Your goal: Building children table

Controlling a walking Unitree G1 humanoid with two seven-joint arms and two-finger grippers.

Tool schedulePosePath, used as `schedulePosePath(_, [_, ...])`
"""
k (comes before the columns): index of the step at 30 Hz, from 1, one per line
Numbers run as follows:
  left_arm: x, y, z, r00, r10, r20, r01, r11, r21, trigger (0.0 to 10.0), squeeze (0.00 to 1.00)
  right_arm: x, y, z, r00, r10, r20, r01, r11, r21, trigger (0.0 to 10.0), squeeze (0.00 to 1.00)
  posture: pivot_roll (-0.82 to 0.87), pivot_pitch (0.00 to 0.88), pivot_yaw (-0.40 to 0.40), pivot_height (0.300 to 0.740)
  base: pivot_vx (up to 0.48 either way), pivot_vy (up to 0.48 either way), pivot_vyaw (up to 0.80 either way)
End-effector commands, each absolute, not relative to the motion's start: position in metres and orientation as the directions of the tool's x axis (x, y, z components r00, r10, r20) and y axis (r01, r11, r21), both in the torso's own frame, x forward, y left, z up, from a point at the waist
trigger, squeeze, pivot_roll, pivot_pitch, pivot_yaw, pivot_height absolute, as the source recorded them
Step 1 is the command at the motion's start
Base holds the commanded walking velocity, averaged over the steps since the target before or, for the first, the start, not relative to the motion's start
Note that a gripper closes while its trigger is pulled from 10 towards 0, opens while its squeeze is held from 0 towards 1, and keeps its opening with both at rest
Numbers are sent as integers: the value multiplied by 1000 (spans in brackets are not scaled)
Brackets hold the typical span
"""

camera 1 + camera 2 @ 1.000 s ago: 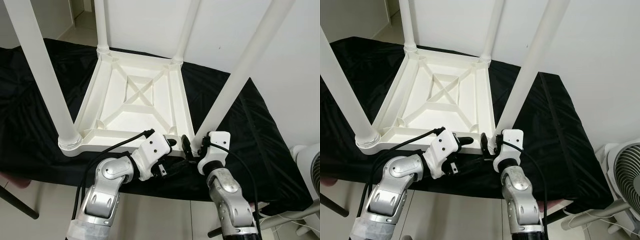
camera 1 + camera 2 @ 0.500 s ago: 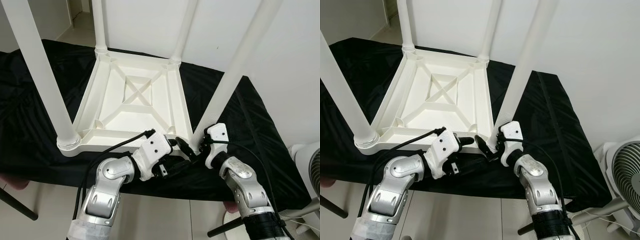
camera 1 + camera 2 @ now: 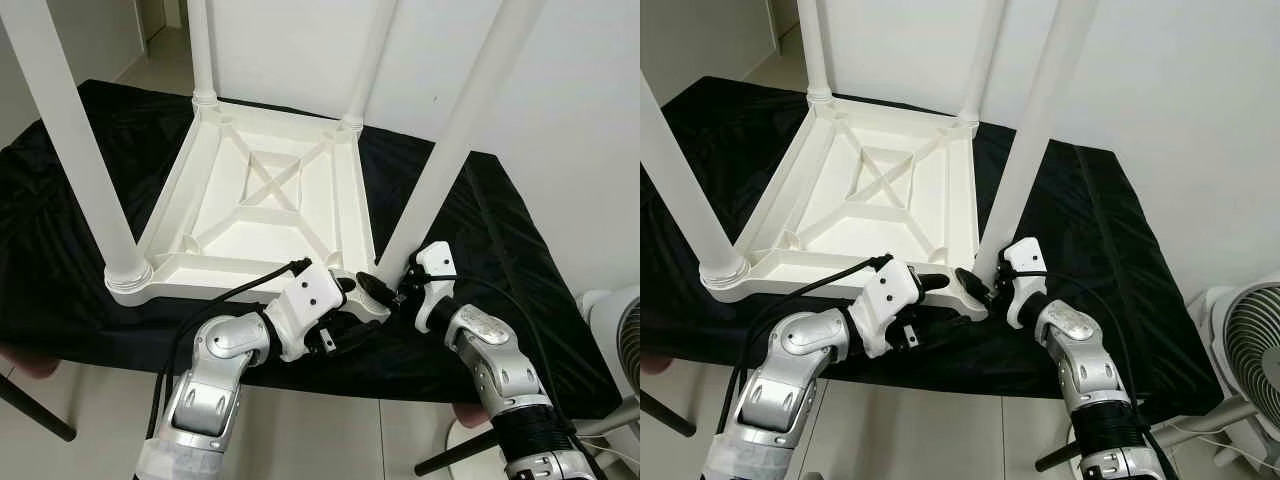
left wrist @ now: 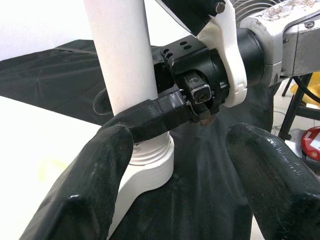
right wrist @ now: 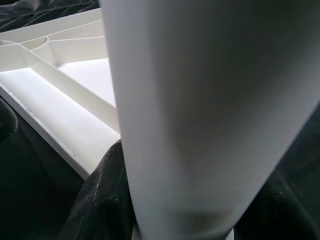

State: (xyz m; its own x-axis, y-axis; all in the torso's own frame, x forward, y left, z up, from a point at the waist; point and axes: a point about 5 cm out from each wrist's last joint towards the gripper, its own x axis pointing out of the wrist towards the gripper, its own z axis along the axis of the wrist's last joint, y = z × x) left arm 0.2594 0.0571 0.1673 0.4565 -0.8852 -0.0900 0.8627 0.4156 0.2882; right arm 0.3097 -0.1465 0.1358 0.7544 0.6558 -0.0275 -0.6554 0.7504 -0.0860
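Note:
A white children's table [image 3: 270,200] lies upside down on a black cloth, its legs pointing up. My right gripper [image 3: 390,284] is at the base of the near right leg [image 3: 440,150], with one black finger [image 4: 155,117] lying across the leg just above its collar. In the right wrist view the leg [image 5: 210,100] stands tight between both fingers, so it is shut on it. My left gripper [image 4: 185,165] is open at the table's near right corner, facing that leg, with nothing held.
The black cloth [image 3: 520,300] covers a low surface whose front edge runs just below my grippers. A white fan [image 3: 1250,350] stands on the floor at the right. A white wall rises close behind the table.
My right forearm has swung out to the right and its gripper has come round the base of the near right leg. The left gripper has stayed in place.

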Motion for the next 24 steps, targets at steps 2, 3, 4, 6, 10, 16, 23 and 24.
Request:
schedulePosePath(2, [267,57,169,575,-817,-41,789,540,293,10000,0,306,-149,122,774,629,-80,-632,774,-38,10000,0,-17,24,-120,740,0,0,0])
schedulePosePath(3, [266,57,169,572,-819,-42,790,537,294,10000,0,305,-148,122,790,609,-75,-612,790,-32,10000,0,-17,24,-120,740,0,0,0])
schedulePosePath(4, [266,57,169,572,-819,-42,790,537,294,10000,0,305,-148,122,790,609,-75,-612,790,-32,10000,0,-17,24,-120,740,0,0,0])
schedulePosePath(6, [266,56,169,569,-821,-42,793,534,293,10000,0,303,-147,124,831,554,-58,-555,831,-22,10000,0,-20,24,-119,740,0,0,0])
schedulePosePath(10, [266,55,169,566,-823,-43,795,531,292,10000,0,303,-147,126,869,492,-45,-493,870,-5,10000,0,-24,23,-119,740,0,0,0])
schedulePosePath(16, [264,54,166,558,-828,-51,802,522,290,10000,0,297,-138,131,947,321,-24,-320,947,36,10000,0,-26,22,-120,740,0,0,0])
schedulePosePath(23, [263,53,165,557,-829,-52,802,521,291,10000,0,286,-128,130,996,84,-20,-84,996,12,10000,0,-24,17,-135,740,0,0,0])
schedulePosePath(24, [263,53,165,558,-828,-52,802,523,289,10000,0,284,-125,129,999,28,-24,-27,999,40,10000,0,-24,15,-136,740,0,0,0])
